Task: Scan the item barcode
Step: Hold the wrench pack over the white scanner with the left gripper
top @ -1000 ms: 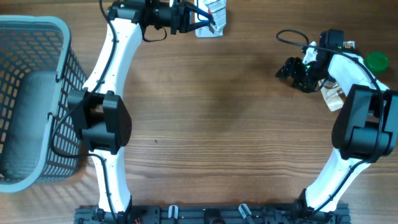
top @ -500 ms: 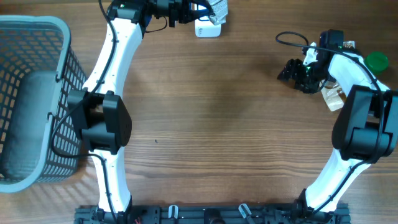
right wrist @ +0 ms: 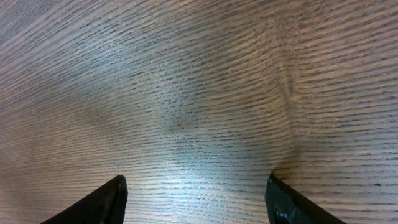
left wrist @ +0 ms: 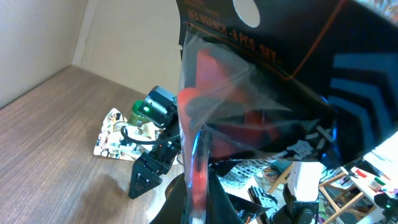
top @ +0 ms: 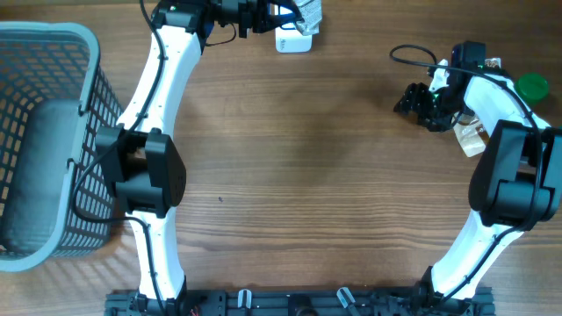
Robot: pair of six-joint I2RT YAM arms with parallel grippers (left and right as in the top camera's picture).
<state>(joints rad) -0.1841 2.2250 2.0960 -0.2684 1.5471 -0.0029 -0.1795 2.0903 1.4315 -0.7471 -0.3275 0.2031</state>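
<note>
The item is a black hang-card package (left wrist: pixel 261 93) with a clear blister over red contents. My left gripper (left wrist: pixel 199 208) is shut on its lower edge, and the package fills the upper right part of the left wrist view. In the overhead view the left gripper (top: pixel 263 17) holds the package (top: pixel 307 12) at the table's far edge. I cannot see a barcode on it. At the right side of the table, my right gripper (top: pixel 416 99) is open. The right wrist view shows only bare wood between the right gripper (right wrist: pixel 196 202) fingers.
A small white object (top: pixel 294 40) lies on the table just below the held package. A green-lidded jar (top: pixel 531 85) and a printed packet (top: pixel 471 137) sit beside the right arm. A grey mesh basket (top: pixel 53 39) stands at the left edge.
My left gripper has carried the package a little toward the far edge, uncovering the white object beneath it. The right gripper has barely moved.
</note>
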